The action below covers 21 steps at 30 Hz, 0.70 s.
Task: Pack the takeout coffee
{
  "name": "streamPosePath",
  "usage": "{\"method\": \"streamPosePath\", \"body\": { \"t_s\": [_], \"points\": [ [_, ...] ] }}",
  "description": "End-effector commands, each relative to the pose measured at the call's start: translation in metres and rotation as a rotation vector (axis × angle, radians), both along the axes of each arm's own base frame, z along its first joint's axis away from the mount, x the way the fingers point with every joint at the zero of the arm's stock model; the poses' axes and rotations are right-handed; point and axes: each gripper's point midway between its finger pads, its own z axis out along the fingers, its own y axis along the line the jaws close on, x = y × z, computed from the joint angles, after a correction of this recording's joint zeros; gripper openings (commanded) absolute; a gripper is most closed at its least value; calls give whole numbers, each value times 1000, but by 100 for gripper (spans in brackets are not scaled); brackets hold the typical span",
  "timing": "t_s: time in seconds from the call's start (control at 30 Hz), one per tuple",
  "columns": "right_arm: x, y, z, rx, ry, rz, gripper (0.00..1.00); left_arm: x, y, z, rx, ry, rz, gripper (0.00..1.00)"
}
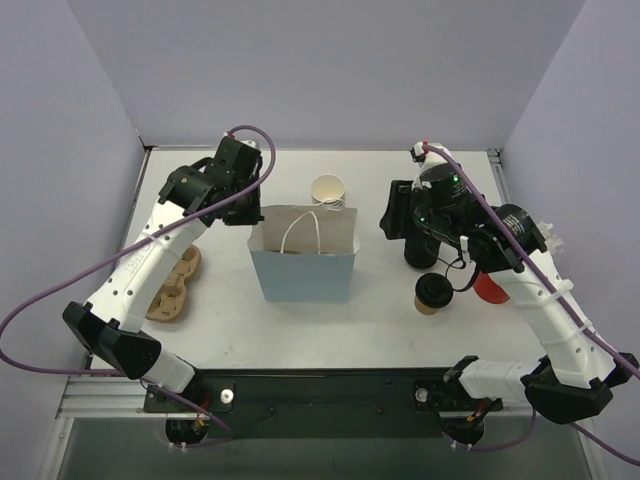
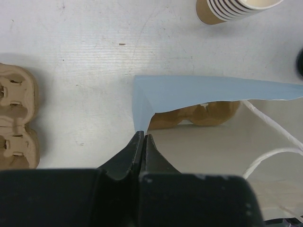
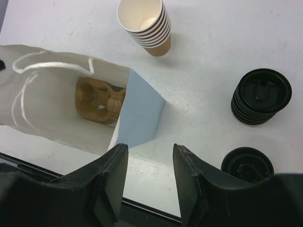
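So, coffee (image 1: 433, 292): stands capped on the tabletop (image 1: 380, 320), right of the bag (image 1: 305, 270), near my right claw (image 3: 149, 156).
Handling: I judge it light, thin-walled, easily crushed; I'd grip the paper wall below the lid (image 3: 247, 164), gently.
Right claw: part open, empty.
Left claw (image 2: 142, 139): pinched on the bag's rim.
Bag: open, a carrier (image 3: 99, 101) inside.

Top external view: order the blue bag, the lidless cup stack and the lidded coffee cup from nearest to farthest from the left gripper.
1. blue bag: left rim pinched by the left gripper, jaws shut.
2. lidless cup stack: behind the bag.
3. lidded coffee cup: far right of the bag.
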Motion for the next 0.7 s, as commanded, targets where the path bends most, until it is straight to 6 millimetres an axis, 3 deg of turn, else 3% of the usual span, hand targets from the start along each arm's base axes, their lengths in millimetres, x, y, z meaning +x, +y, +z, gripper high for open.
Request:
{"method": "streamPosePath", "body": {
  "t_s": [0.0,0.03,0.1,0.17,0.27,0.33,0.47,0.5,0.67],
  "points": [
    [-8,-16,-5,-14,-1,-37,44,7,5,23,-18,-70,25,1],
    [-9,-21,-8,-26,0,-56,45,6,6,24,-18,-73,24,7],
    [-10,-29,-11,-38,2,-87,47,6,6,24,-15,-72,14,32],
    [-16,-36,-19,-54,30,-108,50,3,4,24,-25,-67,2,46],
    [-22,-50,-33,-104,50,-137,56,1,4,25,-37,-80,-4,51],
    [-24,-65,-47,-148,72,-178,66,-1,6,24,-44,-84,2,54],
    [-26,-97,-75,-171,187,-267,75,0,5,31,-49,-120,-32,65],
    [-27,-104,-81,-180,204,-288,76,1,8,34,-41,-129,-32,75],
    [-36,-125,-113,-225,309,-344,90,-4,20,57,-7,-185,-48,96]
  ]
}}
